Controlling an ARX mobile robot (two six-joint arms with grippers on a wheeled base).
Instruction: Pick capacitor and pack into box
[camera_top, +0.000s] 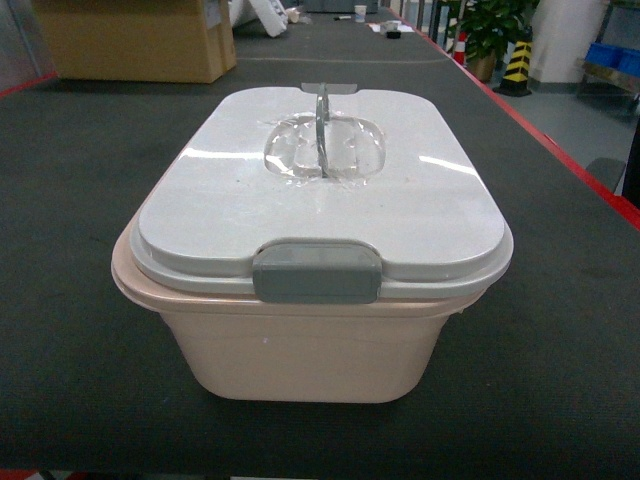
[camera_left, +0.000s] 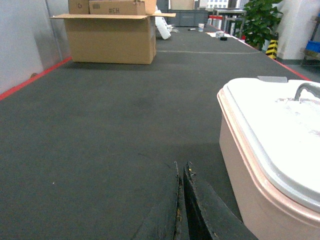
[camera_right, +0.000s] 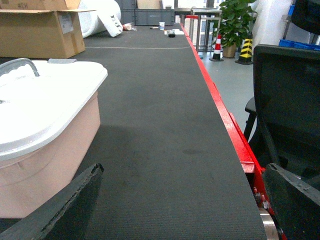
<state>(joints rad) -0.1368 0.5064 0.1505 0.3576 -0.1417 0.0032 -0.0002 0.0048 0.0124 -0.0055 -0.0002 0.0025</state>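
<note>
Closest to the robot, the left hand (camera_left: 182, 200) sits low at the near edge of the desk (camera_top: 80, 330), its two dark fingers (camera_left: 200, 210) pressed together with barely a slit between them, gripping nothing. Over on the right, the right hand (camera_right: 175, 210) is spread wide, one dark finger at the lower left of the right wrist view and the other at the lower right, bare mat between them and nothing held.

Just beyond the hands stands the box (camera_top: 300, 350), a pale pink plastic tub in the middle of the desk's dark mat, near the front edge. Its white lid (camera_top: 250, 200) is on and sitting flat, with a grey latch (camera_top: 316, 270) folded down over the near rim and a grey handle (camera_top: 322, 118) standing upright over a clear recessed patch at the lid's centre. The left hand is just beside the box's left wall, the right hand off its right side, neither touching it.

No capacitor shows in any view; with the lid closed I cannot tell where it lies.

A red strip (camera_right: 220, 105) runs along the desk's right edge. Farther back, a cardboard carton (camera_left: 110, 37) stands open toward the far left corner. Small items at the far end are too tiny to name. Past the right edge, a potted plant (camera_right: 235, 22) stands on the floor.
</note>
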